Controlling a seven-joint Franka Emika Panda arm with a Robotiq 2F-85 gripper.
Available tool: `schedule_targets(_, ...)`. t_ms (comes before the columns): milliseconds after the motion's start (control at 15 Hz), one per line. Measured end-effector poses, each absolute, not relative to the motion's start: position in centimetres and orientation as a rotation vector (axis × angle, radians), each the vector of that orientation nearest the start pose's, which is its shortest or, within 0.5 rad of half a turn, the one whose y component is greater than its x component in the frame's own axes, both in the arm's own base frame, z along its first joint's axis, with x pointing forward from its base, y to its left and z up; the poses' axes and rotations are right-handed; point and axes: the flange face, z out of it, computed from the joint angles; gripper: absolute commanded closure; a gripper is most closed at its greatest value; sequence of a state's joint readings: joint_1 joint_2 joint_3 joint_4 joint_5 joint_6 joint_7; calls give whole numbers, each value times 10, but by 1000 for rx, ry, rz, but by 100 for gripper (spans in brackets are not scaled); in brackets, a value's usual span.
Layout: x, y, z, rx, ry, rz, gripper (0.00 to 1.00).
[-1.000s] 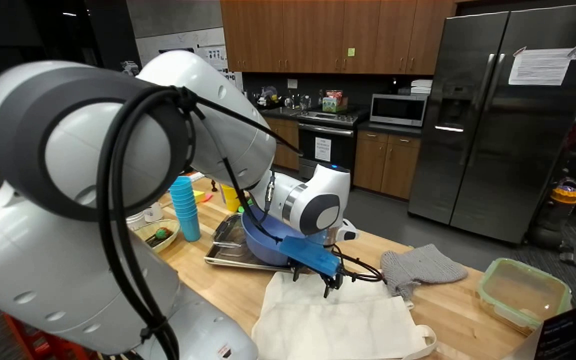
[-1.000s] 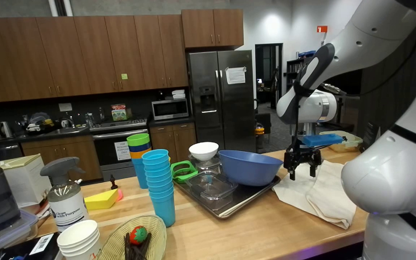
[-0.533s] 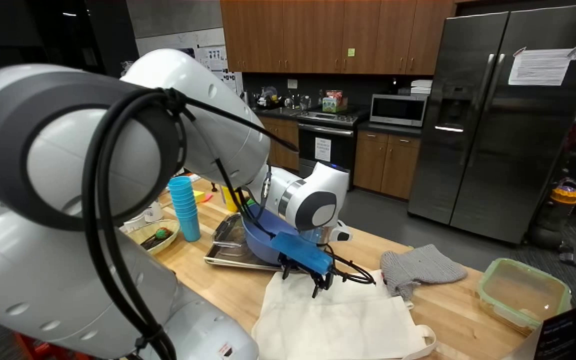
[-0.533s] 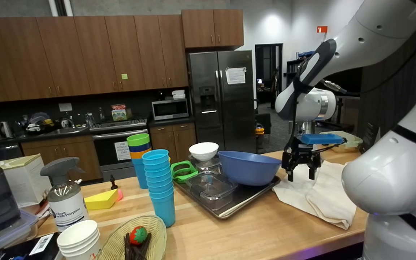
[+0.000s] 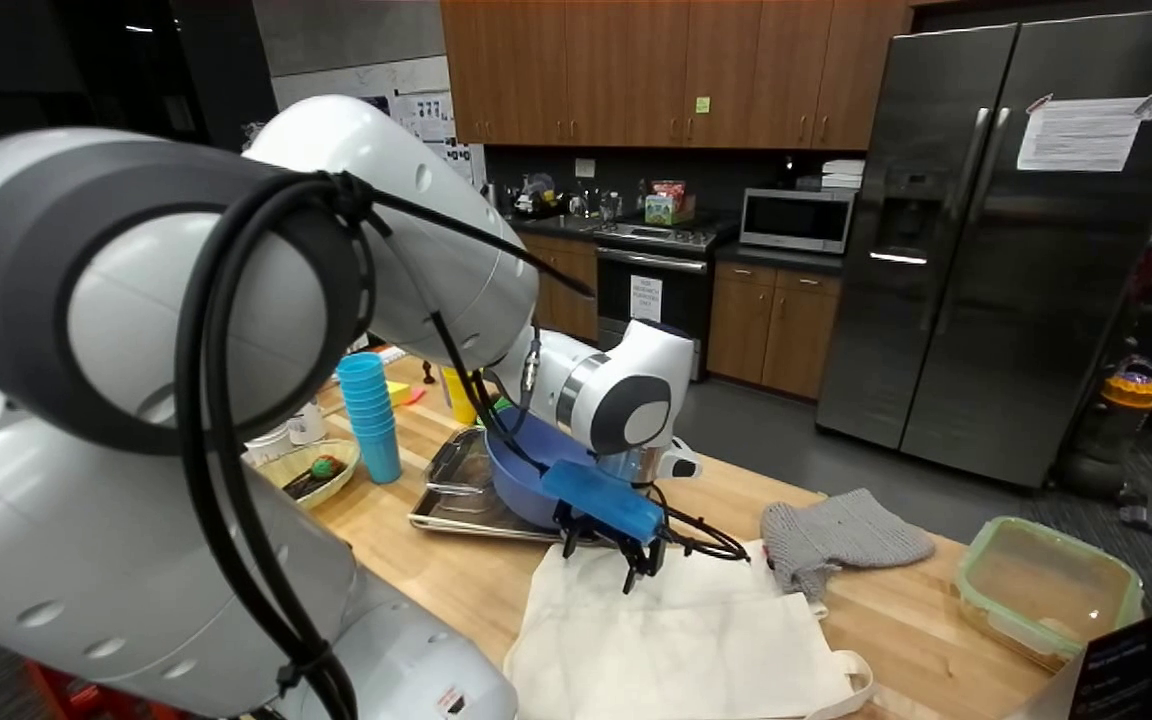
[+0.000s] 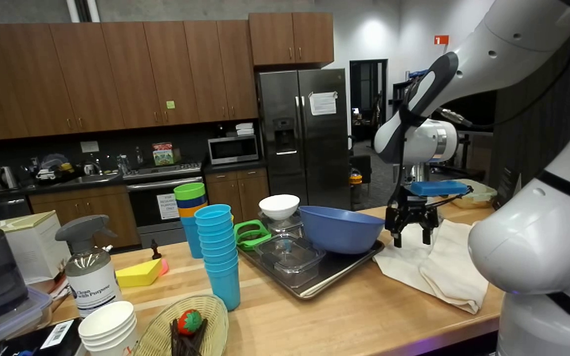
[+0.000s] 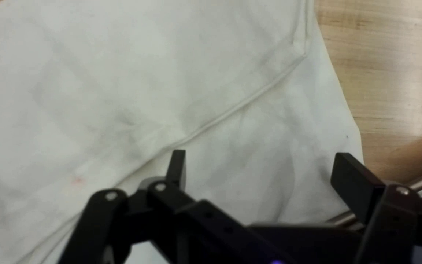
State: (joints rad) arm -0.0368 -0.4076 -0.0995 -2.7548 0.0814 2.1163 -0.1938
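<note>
My gripper (image 7: 260,152) stands open, its two black fingers (image 7: 357,183) wide apart with nothing between them. Beneath it lies a folded off-white cloth bag (image 7: 123,80) on the wooden table; a small gap seems to separate the fingertips from it. In both exterior views the gripper (image 5: 598,570) (image 6: 412,244) points down over the bag's far part, close beside the blue bowl (image 6: 339,230). That bowl rests on a dark baking tray (image 6: 332,282), whose metal edge shows by one finger in the wrist view. A fabric handle (image 5: 851,680) sticks out from the bag.
A grey knitted cloth (image 5: 846,545) and a green-rimmed container (image 5: 1046,590) lie past the bag. Glass dishes (image 6: 290,257) and white bowls (image 6: 279,205) share the tray area. Blue stacked cups (image 6: 220,262), a wicker basket (image 6: 215,321) and a spray bottle (image 6: 89,272) stand farther along.
The open gripper has shifted a little toward the blue bowl, mostly in the first half second, and is nearly still now. Bag, bowl and tray look unmoved.
</note>
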Motion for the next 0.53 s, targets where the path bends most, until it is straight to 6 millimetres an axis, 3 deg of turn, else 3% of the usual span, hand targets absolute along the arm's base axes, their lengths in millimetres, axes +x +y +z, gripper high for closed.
schedule_targets(533, 337, -33, 338, -2924, 117, 556, 0)
